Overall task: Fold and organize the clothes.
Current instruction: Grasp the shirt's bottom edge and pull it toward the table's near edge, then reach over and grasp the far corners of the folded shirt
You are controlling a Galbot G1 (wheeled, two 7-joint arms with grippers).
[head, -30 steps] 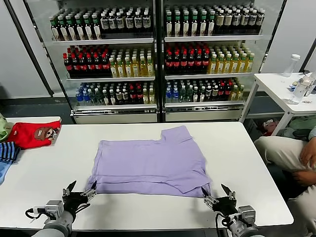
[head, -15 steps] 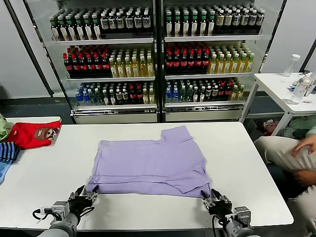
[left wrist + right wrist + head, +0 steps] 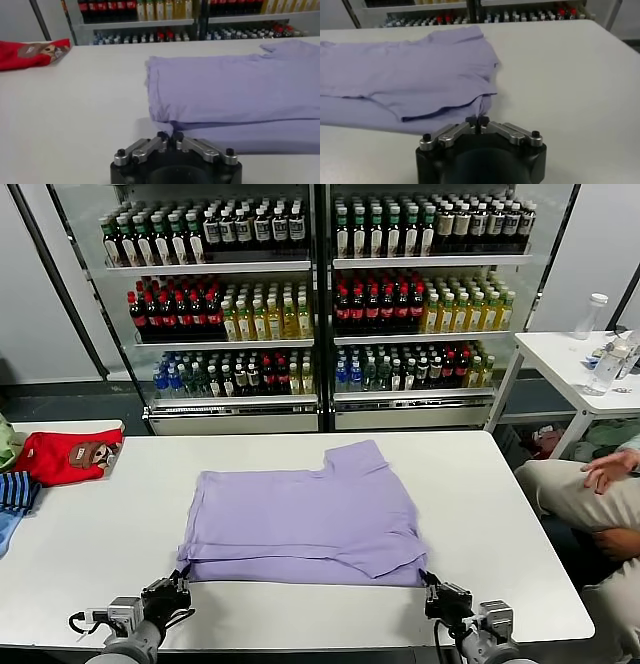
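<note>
Lavender and plain on its upper side, the short-sleeved cotton T-shirt (image 3: 305, 524) lies partly folded in the middle of the frame on the white rectangular table (image 3: 500, 514), one sleeve sticking out toward the top centre. We hold its near hem at both lower corners. Our left gripper (image 3: 178, 582) sits at the lower left of the frame with its fingers pressed together on the shirt's lower-left corner; the left wrist view shows the fingertips (image 3: 163, 135) meeting right at the bunched edge of the cloth (image 3: 235, 95). Our right gripper (image 3: 430, 582), at the lower right, pinches the lower-right corner the same way, its tips (image 3: 471, 121) closed on the fabric fold (image 3: 410, 75). At the far left edge of the frame lie a red garment with a brown cartoon patch (image 3: 68, 454) and, just below it, a blue striped cloth (image 3: 15, 492). Glass-fronted coolers full of drink bottles (image 3: 320, 294) fill the upper part of the frame.
</note>
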